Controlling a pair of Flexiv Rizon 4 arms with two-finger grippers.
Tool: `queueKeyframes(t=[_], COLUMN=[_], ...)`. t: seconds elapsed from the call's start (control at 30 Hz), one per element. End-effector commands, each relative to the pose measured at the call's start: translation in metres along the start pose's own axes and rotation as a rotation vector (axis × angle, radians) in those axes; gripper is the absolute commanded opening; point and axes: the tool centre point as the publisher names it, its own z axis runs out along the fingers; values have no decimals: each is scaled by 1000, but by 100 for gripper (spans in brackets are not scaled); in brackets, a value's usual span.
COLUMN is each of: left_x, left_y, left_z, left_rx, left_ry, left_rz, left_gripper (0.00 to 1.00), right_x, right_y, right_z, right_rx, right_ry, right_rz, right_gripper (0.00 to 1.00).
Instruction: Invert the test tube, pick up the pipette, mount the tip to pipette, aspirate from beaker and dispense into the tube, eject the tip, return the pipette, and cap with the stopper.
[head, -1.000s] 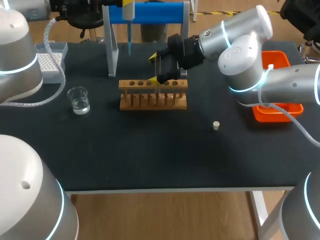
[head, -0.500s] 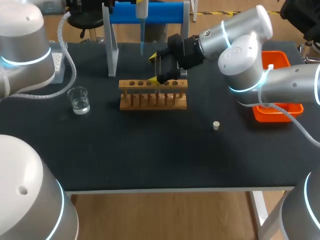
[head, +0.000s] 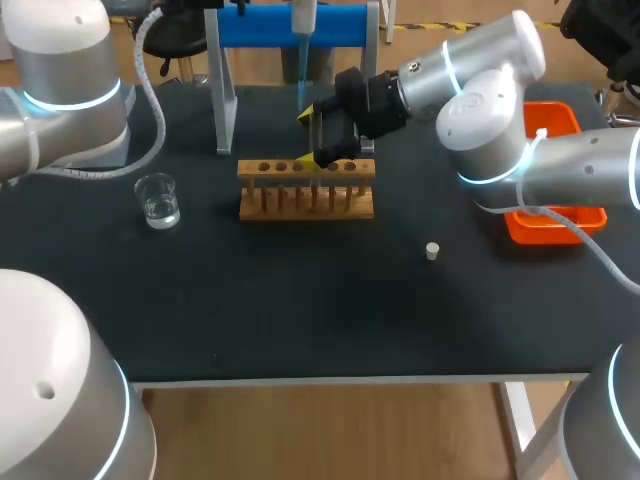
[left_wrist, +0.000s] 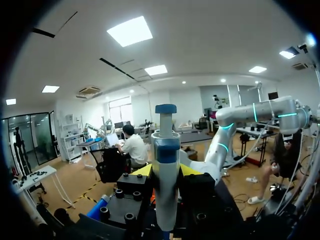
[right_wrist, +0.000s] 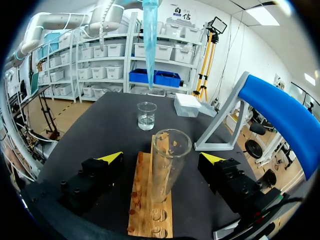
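Fingers on your right gripper (right_wrist: 161, 158) were spread wide in the right wrist view. The test tube (right_wrist: 167, 162) stood upright, mouth up, in the wooden rack (right_wrist: 149, 200) between them, touching neither. A blue pipette tip (right_wrist: 149, 35) hung above, and the beaker (right_wrist: 146, 116) sat beyond the rack.

Left wrist view: your left gripper (left_wrist: 166, 172) pinched the pipette (left_wrist: 166, 145) from both sides, plunger up.

Head view: you had the pipette over the table's (head: 300, 300) far side, in front of the blue stand (head: 340, 25), tip pointing down behind the rack. Your right gripper sat at the rack. The stopper (head: 432, 251) lay right of the rack, well apart from it. The orange tray (head: 556, 228) was under your right arm.
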Motion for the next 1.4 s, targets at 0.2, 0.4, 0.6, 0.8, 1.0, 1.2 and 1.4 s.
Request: queueKeyframes(t=[0.2, 0.4, 0.6, 0.8, 1.0, 1.2, 1.4], left_x=[-10, -12, -12, -12, -12, -12, -12], left_y=[-1, 0, -1, -1, -1, -1, -1], left_z=[12, 16, 16, 16, 16, 16, 16], left_rx=[0, 8, 12, 12, 12, 12, 12], left_ry=[32, 44, 47, 47, 47, 47, 47], left_rz=[1, 2, 3, 3, 3, 3, 3], left_gripper=[0, 0, 0, 0, 0, 0, 0], right_x=[0, 0, 0, 0, 0, 0, 0], right_y=[0, 0, 0, 0, 0, 0, 0], right_z=[-1, -1, -1, -1, -1, -1, -1], right_rx=[2, 2, 2, 2, 2, 2, 2], right_ry=[2, 2, 2, 2, 2, 2, 2], right_rz=[0, 0, 0, 0, 0, 0, 0], right_gripper=[100, 100, 100, 100, 100, 100, 100])
